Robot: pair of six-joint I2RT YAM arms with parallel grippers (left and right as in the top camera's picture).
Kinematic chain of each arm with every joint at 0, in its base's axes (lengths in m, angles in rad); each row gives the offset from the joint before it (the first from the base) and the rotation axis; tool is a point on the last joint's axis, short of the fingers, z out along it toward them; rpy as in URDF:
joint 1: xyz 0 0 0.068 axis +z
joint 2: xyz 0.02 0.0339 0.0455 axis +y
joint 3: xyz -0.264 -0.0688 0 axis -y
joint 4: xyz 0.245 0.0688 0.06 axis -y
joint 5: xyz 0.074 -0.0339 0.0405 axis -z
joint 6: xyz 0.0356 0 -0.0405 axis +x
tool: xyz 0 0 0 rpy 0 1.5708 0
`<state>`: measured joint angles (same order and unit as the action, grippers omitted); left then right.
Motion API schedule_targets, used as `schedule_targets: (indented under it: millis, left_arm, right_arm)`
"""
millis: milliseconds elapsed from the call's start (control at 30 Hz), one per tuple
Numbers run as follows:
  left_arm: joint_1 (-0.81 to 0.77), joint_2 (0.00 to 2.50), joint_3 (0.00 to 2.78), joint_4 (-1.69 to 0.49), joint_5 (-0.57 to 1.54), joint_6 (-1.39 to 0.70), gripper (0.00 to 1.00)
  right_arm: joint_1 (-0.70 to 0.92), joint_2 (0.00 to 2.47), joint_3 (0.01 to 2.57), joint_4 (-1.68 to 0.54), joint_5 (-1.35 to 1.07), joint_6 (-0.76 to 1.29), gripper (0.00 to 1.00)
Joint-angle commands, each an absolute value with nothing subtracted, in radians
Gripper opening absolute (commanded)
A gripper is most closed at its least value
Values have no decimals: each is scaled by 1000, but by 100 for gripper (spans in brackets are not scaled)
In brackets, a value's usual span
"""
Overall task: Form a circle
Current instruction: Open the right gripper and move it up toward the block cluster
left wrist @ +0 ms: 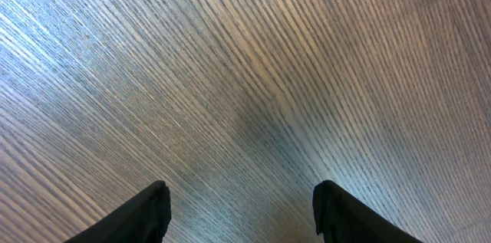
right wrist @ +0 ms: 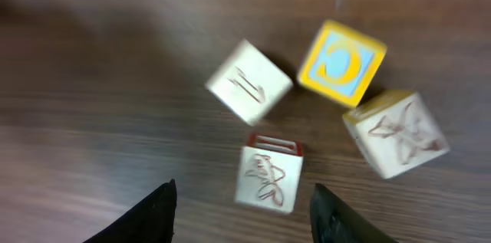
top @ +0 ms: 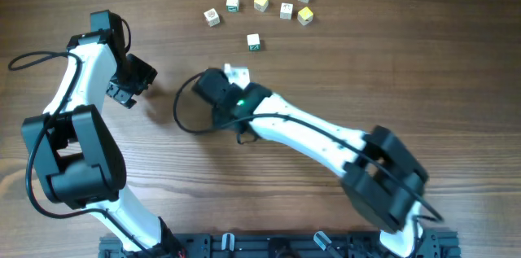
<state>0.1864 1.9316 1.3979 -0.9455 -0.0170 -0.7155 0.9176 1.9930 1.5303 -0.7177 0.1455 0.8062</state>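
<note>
The right gripper (right wrist: pixel 244 205) is spread open and grips nothing, its dark fingers just short of a red-edged cube (right wrist: pixel 268 174). That cube belongs to the circle (right wrist: pixel 341 63), a cluster of small matte printed blocks mid-table on the grained wooden table (top: pixel 366 71). The left gripper (left wrist: pixel 242 197) is likewise open and empty.

A brown wooden table (top: pixel 391 71) fills every view, its fine grain running from 9 to 3 o'clock in the overhead view. A black rail (top: pixel 269 250) lines its edge at 6 o'clock. In the left wrist view, pale glare washes the wood toward 10 o'clock and dims toward 3 o'clock.
</note>
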Motion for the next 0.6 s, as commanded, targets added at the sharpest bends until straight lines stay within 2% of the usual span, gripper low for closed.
schedule_targets:
  millis: [0, 67, 167, 200, 233, 333, 567]
  left_arm:
    - [185, 1911, 1412, -947, -12, -711, 59]
    - [185, 1911, 1412, -947, -12, -711, 49]
    - [185, 1911, 1412, -947, -12, -711, 22]
    - [185, 1911, 1412, -947, -12, -710, 14]
    - [185, 1911, 1412, -947, -12, -711, 12]
    - [185, 1911, 1412, -947, -12, -711, 11]
    - [185, 1911, 1412, -947, -12, -711, 12]
  right_arm:
    - [825, 1866, 1571, -724, 150, 710, 47]
    - [764, 1843, 1571, -739, 146, 706, 38]
    - [665, 1843, 1567, -762, 49, 613, 24]
    - [646, 1843, 1562, -768, 29, 577, 16]
    - [632, 1844, 1561, -779, 20, 548, 13]
    - [598, 1850, 1552, -820, 22, 448, 14]
    - [597, 1882, 1440, -799, 19, 448, 12]
